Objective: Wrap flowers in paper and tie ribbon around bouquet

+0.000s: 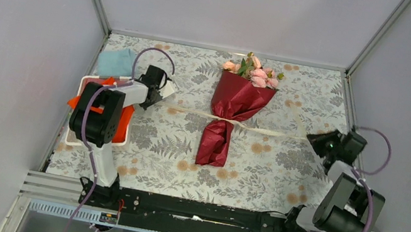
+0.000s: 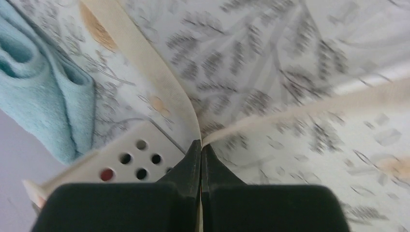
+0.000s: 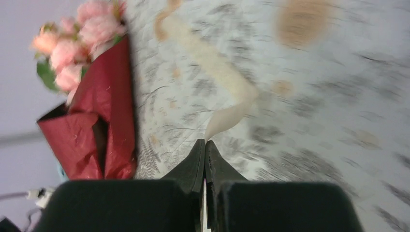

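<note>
The bouquet (image 1: pixel 233 109) lies in the middle of the table, dark red paper (image 3: pixel 104 121) wrapped round pink flowers (image 1: pixel 253 71) that show at its far, wide end. A cream ribbon (image 1: pixel 264 130) runs across its narrow waist and stretches out to both sides. My left gripper (image 1: pixel 169 89) is shut on the ribbon's left end (image 2: pixel 167 82), beside the tray. My right gripper (image 1: pixel 312 138) is shut on the right end (image 3: pixel 227 118), with the flowers (image 3: pixel 80 43) to its left in the right wrist view.
A white perforated tray (image 1: pixel 89 78) holding an orange cloth (image 1: pixel 124 122) sits at the left edge, with a light blue cloth (image 1: pixel 115 62) behind it. In the left wrist view, the blue cloth (image 2: pixel 43 96) and the tray's holed rim (image 2: pixel 130 162) lie close by. Walls enclose the table.
</note>
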`<state>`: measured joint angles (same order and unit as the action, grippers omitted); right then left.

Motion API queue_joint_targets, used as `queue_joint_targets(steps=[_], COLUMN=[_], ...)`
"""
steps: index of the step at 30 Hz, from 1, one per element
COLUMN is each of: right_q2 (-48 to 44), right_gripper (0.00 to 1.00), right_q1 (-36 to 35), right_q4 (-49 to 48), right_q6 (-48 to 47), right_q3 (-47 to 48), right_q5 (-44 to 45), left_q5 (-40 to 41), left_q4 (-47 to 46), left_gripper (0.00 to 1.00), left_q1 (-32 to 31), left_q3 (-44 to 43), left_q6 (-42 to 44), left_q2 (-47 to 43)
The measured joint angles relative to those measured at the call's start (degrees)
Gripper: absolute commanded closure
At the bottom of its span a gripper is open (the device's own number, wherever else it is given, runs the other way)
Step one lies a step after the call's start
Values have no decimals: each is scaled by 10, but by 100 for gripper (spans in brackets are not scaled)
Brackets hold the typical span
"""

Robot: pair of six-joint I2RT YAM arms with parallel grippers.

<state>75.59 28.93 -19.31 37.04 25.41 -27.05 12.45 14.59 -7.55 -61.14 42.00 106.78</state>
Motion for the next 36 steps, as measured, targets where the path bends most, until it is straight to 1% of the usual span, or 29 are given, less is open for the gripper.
queue_joint_targets(steps=[2,4,6,8,10,12,16,20,23,26,27,29,30,33,34,36], right_q2=[15,35,61,96,143,205,308,346,347,316,293,229,195,77,39,-17], right_gripper=[100,100,100,100,100,100,100,100,100,100,100,100,100,100,100,100], right_q1=[-52,-138,-228,-291,-333,-367,-408,-423,-424,-416,-408,-374,-349,-234,-189,-128], right_q4=[11,18,15,6,5,10,37,64,78,75,71,62,59,42,36,26], right_q6=[-21,-42,-56,-62,-64,-68,-75,-82,-96,-104,-103,-97,-94,-79,-73,-63], right_q3=[34,78,125,160,194,236,321,382,419,400,376,306,273,164,133,90], right_q5=[20,40,56,67,72,81,84,84,86,93,93,92,94,110,118,130], left_q5=[-2,-11,-28,-56,-83,-113,-156,-194,-233,-254,-256,-255,-255,-246,-243,-232], left_q4=[24,53,72,94,107,116,129,144,170,179,181,184,185,188,189,188], left_gripper=[100,100,100,100,100,100,100,100,100,100,100,100,100,100,100,100], left_q1=[-20,-56,-113,-183,-234,-281,-343,-381,-398,-391,-378,-332,-298,-199,-167,-109], left_q3=[13,16,8,-14,-36,-60,-86,-101,-127,-144,-142,-130,-119,-68,-65,-35], left_q6=[-4,-13,-26,-42,-54,-64,-69,-71,-77,-84,-87,-94,-98,-105,-106,-106], left_q2=[-16,-27,-30,-27,-22,-12,10,25,30,22,15,-5,-17,-57,-60,-74])
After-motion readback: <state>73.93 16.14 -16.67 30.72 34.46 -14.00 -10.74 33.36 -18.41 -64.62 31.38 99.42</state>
